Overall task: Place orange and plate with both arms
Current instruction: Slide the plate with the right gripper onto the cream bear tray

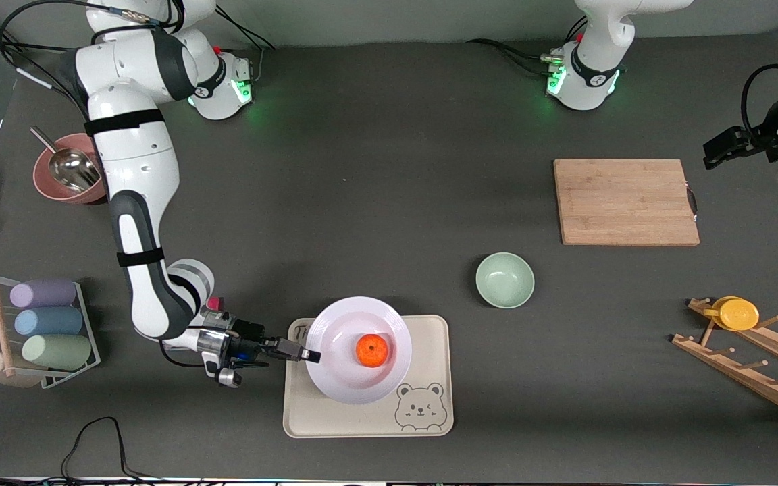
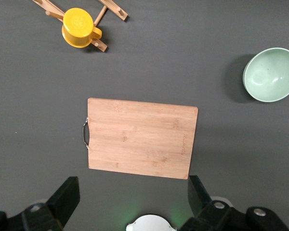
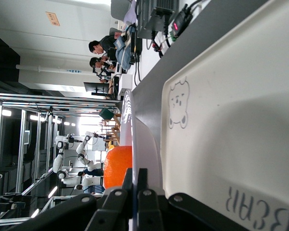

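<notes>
Your right hand (image 1: pixel 313 355) is clenched on the rim of the plate (image 1: pixel 345 378), at the edge toward the right arm's end of the worktop (image 1: pixel 389 202); the plate sits over the bear-print tray (image 1: pixel 369 418), and from the right wrist view it looks tilted; the orange (image 1: pixel 371 350) rests in the plate; your left hand (image 2: pixel 132 202) hangs released, fingers spread, above the cutting board (image 1: pixel 625 201), waiting; the green bowl (image 1: pixel 504 279) stands between board and tray.
</notes>
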Robot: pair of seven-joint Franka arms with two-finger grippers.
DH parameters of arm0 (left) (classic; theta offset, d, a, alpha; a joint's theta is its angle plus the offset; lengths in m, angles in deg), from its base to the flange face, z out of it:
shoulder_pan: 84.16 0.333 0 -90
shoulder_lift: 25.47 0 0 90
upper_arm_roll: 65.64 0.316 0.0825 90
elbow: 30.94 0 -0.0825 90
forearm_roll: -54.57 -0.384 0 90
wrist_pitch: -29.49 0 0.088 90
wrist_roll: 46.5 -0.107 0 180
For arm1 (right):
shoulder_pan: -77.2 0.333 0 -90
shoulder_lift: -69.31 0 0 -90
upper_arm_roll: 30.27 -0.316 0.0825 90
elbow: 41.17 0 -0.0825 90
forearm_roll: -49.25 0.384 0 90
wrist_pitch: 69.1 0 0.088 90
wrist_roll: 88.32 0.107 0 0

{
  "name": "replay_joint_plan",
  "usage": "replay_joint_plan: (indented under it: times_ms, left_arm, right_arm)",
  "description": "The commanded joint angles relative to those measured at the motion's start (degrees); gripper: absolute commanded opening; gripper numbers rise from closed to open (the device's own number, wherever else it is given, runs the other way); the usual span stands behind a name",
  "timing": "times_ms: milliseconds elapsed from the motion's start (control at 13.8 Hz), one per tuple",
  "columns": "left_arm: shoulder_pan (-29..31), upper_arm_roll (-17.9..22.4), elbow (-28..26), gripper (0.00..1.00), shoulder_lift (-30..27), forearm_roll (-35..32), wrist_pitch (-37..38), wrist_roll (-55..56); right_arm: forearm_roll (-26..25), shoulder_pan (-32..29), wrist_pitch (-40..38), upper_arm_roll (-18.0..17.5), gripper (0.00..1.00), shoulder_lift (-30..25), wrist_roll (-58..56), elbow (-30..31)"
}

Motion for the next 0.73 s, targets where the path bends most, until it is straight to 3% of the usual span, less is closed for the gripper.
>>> replay_joint_plan:
  times_ms: [0,655]
  left_arm:
    - [-0.8,-0.2,1.9,1.0,0.9,0.5,1.8,1.1]
    - [-0.9,-1.8,2.5,1.0,1.6,0.5,2.2,2.2]
  right_arm:
    - [-0.9,0.2,2.2,-0.1,0.0,3.0,1.8,-3.3]
    - [-1.3,0.9,4.4,-0.1,0.0,5.6,-1.9,-3.2]
